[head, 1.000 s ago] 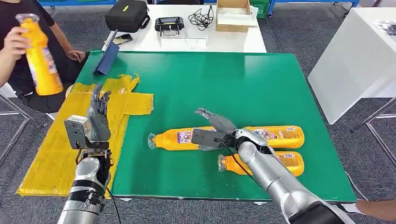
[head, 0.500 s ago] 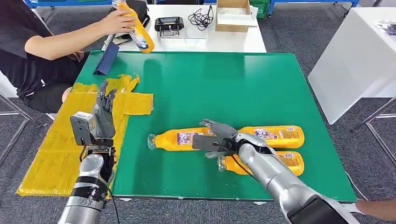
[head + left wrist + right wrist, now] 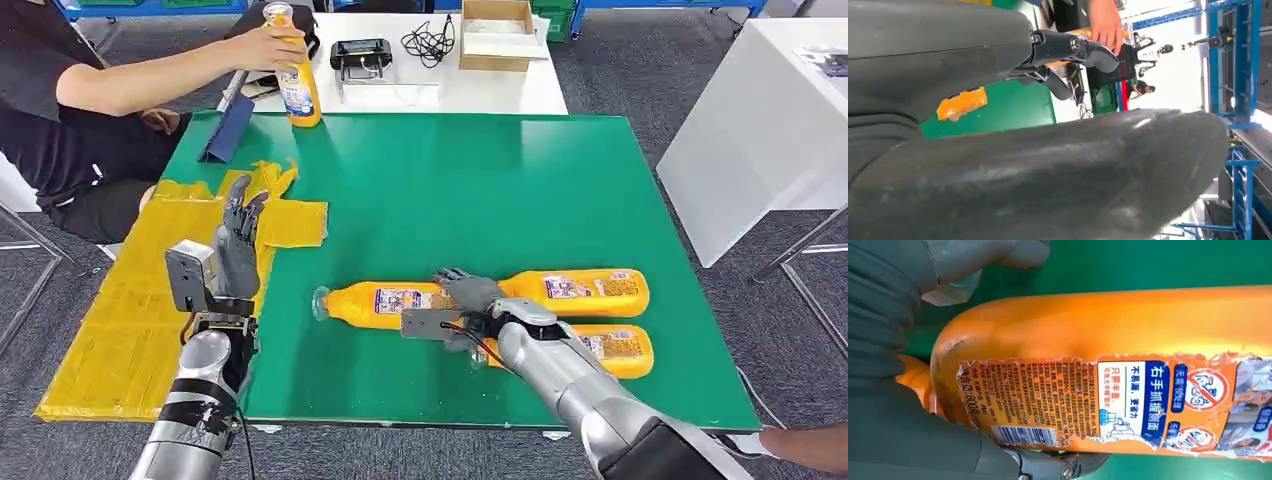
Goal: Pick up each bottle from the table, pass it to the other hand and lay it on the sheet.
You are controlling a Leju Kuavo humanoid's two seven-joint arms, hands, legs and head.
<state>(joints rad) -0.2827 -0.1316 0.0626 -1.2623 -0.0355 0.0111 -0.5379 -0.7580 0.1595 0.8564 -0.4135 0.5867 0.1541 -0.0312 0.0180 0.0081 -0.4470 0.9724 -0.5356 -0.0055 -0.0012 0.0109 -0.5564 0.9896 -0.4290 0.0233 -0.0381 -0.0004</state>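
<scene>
Right hand (image 3: 466,300) lay across the base end of the left-lying bottle (image 3: 385,300), fingers wrapped over it; whether the grip had fully closed could not be told from the head view. Right wrist view showed thumb (image 3: 998,252) and a lower finger (image 3: 1058,470) on opposite sides of that bottle's torn label, bottle still on the green table (image 3: 480,180). Two more bottles lay just beyond the hand: one (image 3: 580,290) end-on behind it, one (image 3: 600,348) beside the forearm. Left hand (image 3: 238,240) stood upright, fingers apart, empty, over the yellow sheet (image 3: 110,330). Far from both hands, a person's hand (image 3: 262,45) held an upright bottle (image 3: 295,85) at the table's far edge.
</scene>
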